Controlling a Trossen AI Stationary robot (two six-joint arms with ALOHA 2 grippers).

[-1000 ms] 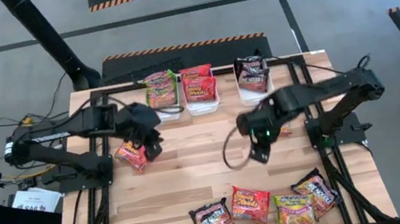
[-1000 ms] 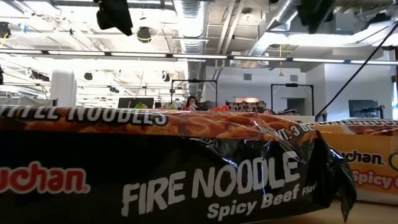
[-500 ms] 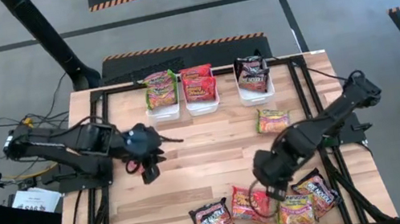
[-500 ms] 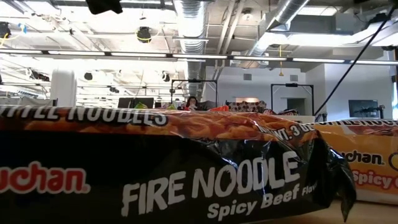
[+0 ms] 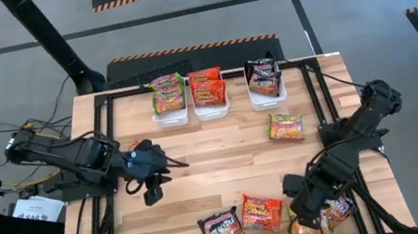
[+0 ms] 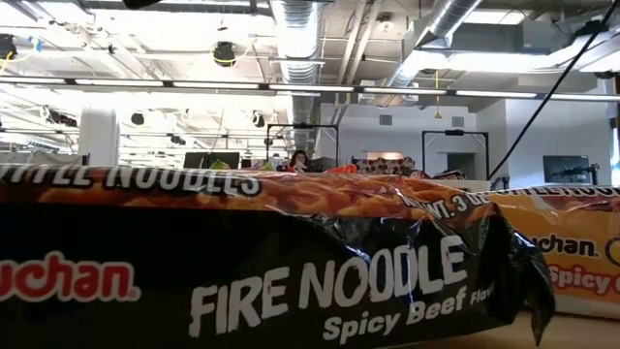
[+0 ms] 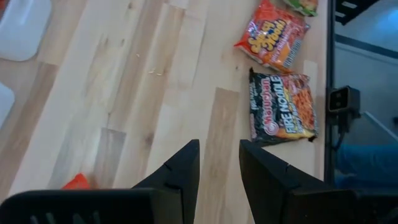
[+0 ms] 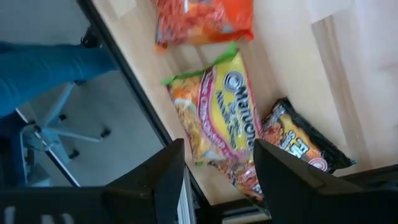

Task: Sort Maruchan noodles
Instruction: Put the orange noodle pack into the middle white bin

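Beneath right gripper [image 8: 214, 165], green-yellow packet [image 8: 214, 118] lengthwise

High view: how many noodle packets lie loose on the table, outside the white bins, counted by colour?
Green-yellow packets: 2, one alone farther back, one at the front edge
Red-orange packets: 2, one mostly hidden under the left arm
Black-purple packets: 2
Total: 6
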